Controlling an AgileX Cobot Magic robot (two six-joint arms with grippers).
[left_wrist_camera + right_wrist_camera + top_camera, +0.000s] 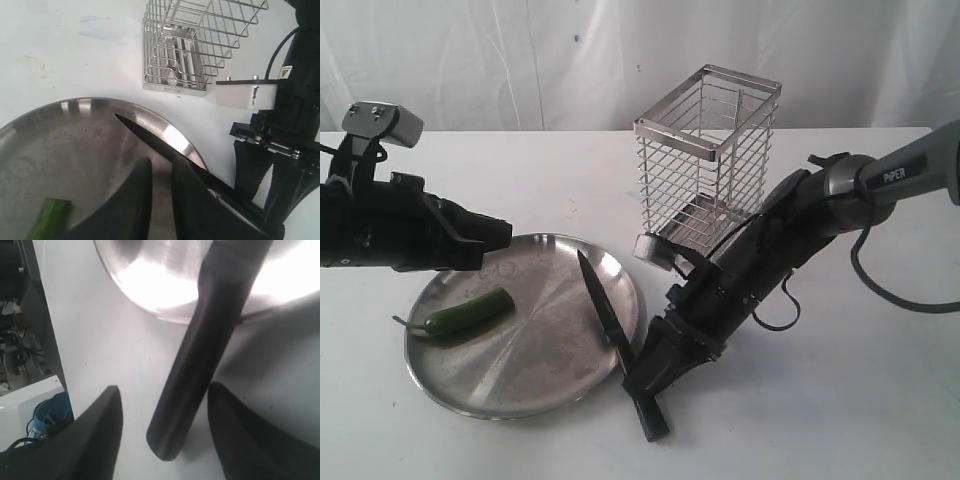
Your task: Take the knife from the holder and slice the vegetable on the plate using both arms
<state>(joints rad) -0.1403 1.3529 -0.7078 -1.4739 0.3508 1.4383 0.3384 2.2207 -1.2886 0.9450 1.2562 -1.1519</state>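
Lower left of the exterior view: round steel plate on a white table, with a dark green chili pepper lying on its left part, thin stem toward the left rim.

Across the plate's right rim: black paring knife, tip over the plate and pointing toward the top of the frame, handle resting on the table at lower centre.

Upper centre: wire holder, upright on the table, beyond the plate and apart from it.

Reaching in from the right: right gripper, low over the knife handle. In the right wrist view, same gripper with fingers half open to either side of the handle, clear of it on both sides, not gripping.

Reaching in from the left: left gripper, at the plate's upper left rim, apart from the chili pepper. In the left wrist view, same gripper narrow, only a slim slit between the fingers, holding nothing.
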